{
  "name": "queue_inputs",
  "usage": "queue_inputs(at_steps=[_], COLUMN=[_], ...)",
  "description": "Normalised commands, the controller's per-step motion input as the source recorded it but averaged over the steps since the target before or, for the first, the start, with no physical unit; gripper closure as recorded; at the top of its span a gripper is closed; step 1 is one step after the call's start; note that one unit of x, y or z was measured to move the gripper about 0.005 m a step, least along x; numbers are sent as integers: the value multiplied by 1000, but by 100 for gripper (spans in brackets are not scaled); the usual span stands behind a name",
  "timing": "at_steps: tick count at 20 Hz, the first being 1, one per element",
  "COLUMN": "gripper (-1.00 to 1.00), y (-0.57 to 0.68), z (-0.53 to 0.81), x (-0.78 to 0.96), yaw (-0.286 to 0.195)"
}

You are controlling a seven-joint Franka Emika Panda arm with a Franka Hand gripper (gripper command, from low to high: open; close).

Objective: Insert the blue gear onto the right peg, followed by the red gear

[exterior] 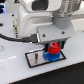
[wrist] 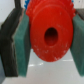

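Observation:
The red gear (wrist: 49, 22) fills the wrist view, its centre hole dark, and it is clamped between two teal pads (wrist: 22, 47). My gripper (wrist: 49, 40) is shut on it. In the exterior view the gripper (exterior: 53, 46) hangs over the right end of the black-edged grey plate (exterior: 34, 59). It holds the red gear (exterior: 53, 49) just on top of the blue gear (exterior: 48, 57), which lies flat on the plate. The right peg is hidden under the gears. Whether the red gear touches the blue one I cannot tell.
The white arm body (exterior: 35, 20) and a black cable (exterior: 15, 38) loom over the plate's far side. The plate lies on a white table (exterior: 70, 70).

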Motion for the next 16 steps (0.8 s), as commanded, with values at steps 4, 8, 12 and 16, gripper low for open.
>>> queue_inputs(at_steps=[4, 8, 12, 16], gripper=[100, 100, 100, 100], y=[67, 11, -154, -264], z=[276, 61, -241, -386], x=[74, 93, 6, 0], yaw=[0, 0, 0, 0])
